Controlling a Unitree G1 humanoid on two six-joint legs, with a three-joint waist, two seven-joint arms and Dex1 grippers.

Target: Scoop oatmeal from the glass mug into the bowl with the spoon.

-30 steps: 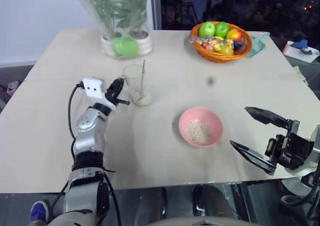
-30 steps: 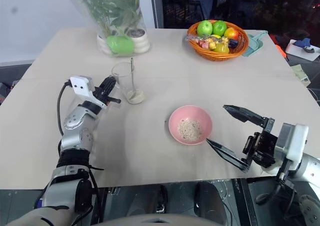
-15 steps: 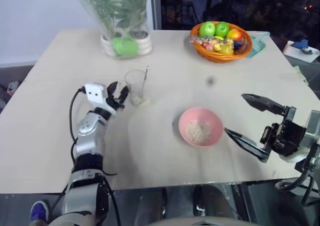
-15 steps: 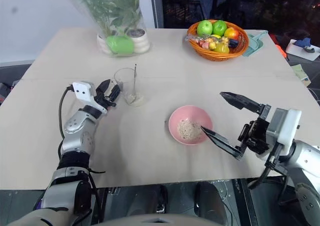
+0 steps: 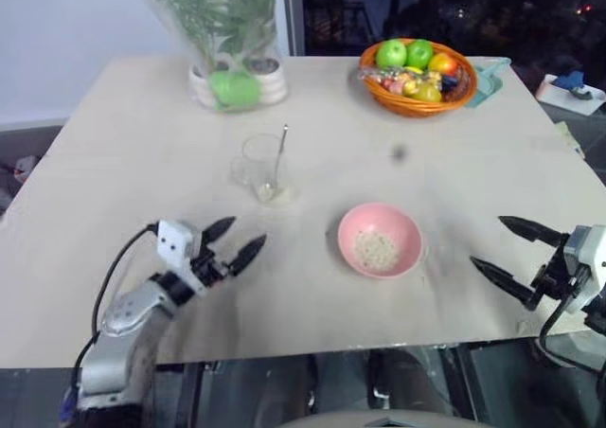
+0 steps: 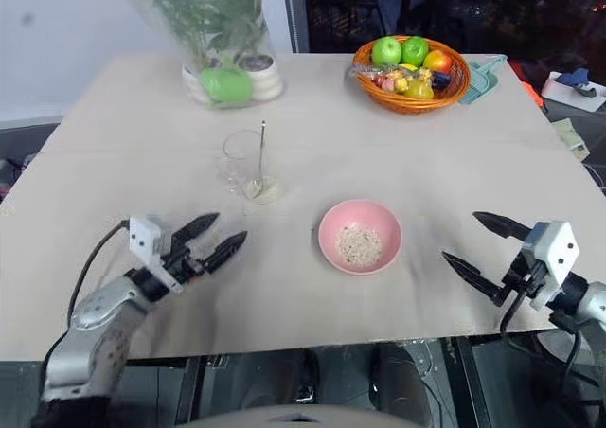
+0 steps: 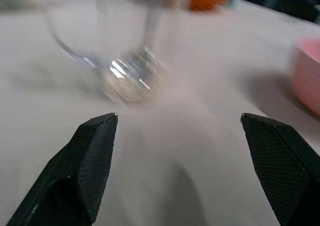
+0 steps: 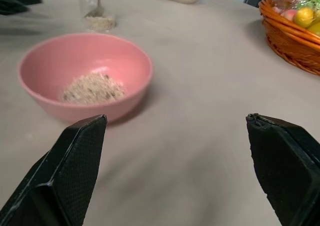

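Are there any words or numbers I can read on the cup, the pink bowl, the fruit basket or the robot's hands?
None: no words, numbers or signs can be read anywhere in these pictures.
The glass mug, the bowl and the fruit basket are plain.
The left gripper and the right gripper carry no writing that shows.
The things at the far right edge are too small to tell.
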